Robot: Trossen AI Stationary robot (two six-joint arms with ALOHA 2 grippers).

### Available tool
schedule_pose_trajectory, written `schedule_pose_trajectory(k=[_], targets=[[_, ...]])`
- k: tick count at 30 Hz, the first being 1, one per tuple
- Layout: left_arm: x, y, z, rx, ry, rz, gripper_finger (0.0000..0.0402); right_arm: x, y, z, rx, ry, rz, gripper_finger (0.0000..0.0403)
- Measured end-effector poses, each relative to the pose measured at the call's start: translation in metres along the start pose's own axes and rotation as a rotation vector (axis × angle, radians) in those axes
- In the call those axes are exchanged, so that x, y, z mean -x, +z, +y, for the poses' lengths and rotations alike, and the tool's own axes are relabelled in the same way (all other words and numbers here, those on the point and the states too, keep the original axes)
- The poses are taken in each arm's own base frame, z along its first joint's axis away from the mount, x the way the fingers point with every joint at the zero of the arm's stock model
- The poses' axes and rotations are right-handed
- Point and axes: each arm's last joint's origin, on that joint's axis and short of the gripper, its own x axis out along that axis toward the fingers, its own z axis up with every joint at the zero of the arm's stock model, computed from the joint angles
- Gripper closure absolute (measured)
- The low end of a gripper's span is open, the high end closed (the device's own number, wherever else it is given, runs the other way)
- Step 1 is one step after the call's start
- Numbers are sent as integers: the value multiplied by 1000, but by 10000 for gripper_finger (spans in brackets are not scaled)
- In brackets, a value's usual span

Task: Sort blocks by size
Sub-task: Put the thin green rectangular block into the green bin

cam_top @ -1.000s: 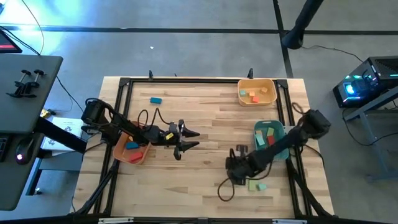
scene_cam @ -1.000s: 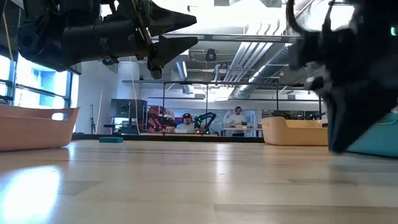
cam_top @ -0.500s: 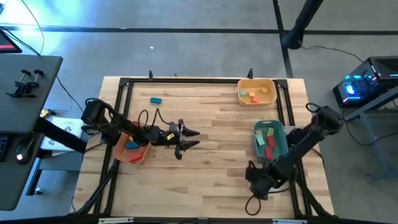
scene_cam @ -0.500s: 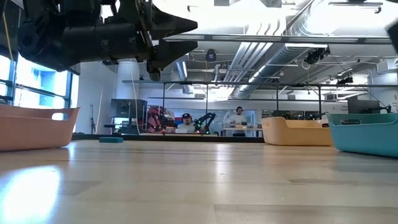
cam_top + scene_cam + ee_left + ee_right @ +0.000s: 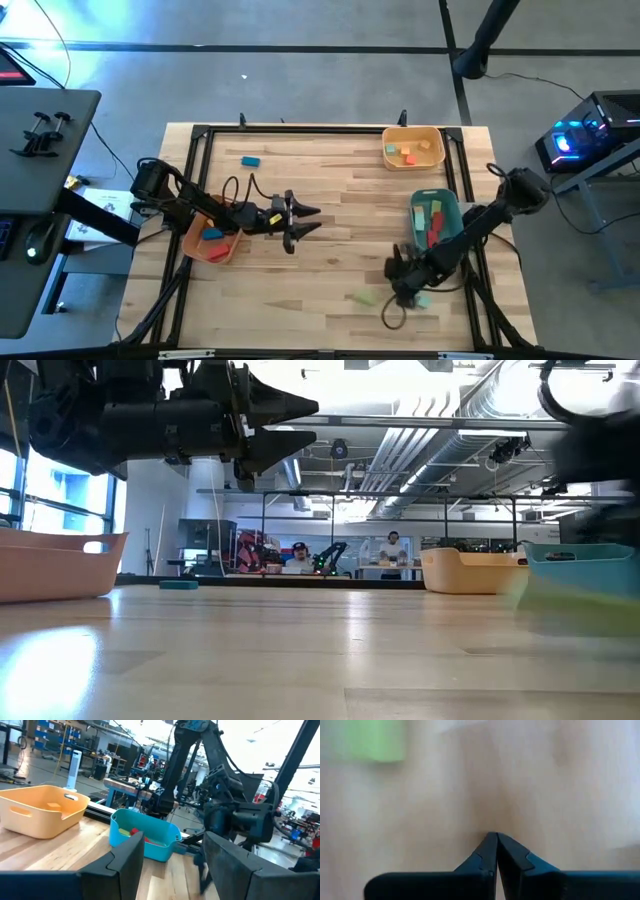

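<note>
Right gripper: the dark two-finger right gripper (image 5: 400,283) sits low over the near right part of the pale wooden slatted table (image 5: 340,190), just in front of the teal plastic bin (image 5: 452,232); in the right wrist view its fingertips (image 5: 489,851) are pressed together with nothing between them, so it is clenched empty

Left gripper: the dark two-finger left gripper (image 5: 310,221) hangs above the table's left middle, beside the salmon-orange plastic bin (image 5: 192,242); its fingers (image 5: 125,860) stand spread apart, released and empty

Loose blocks: a light green painted block (image 5: 364,297) lies on the bare wood near the table's front edge, just left of the right gripper and not touching it; a pale teal block (image 5: 421,299) lies just right of that gripper; a small teal block (image 5: 250,160) lies alone near the far left edge, well apart from both arms

Teal bin contents: red and light green blocks (image 5: 432,222) lie inside; their count cannot be told

Yellow-orange plastic bin: the bin (image 5: 436,155) stands at the far right corner and holds a few small orange and green blocks (image 5: 407,154)

Salmon-orange bin contents: a blue block and red blocks (image 5: 212,240) lie inside, partly hidden by the left arm

Background: a person (image 5: 391,546) stands in the room beyond the table
</note>
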Motion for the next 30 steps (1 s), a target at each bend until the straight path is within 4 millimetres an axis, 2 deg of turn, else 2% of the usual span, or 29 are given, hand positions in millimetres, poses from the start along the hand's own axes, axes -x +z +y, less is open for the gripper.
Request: schedule_pose_trajectory(k=[5,9,16,21,26,30], targets=[[0,0,1,1,11,-3,209,9,23,-4,90,-112,-96,399],[0,0,0,0,10,-4,209,22,40,11,239,-54,-178,399],[0,-1,-8,-1,-15,0,209,25,54,19,496,-10,-292,391],[-4,-3,-29,-97,-29,19,209,20,70,17,568,31,-370,330],[-14,-7,-61,-223,18,82,209,-6,81,20,645,151,-396,244],[-17,-11,-84,-281,66,161,209,-29,87,26,693,196,-457,192]])
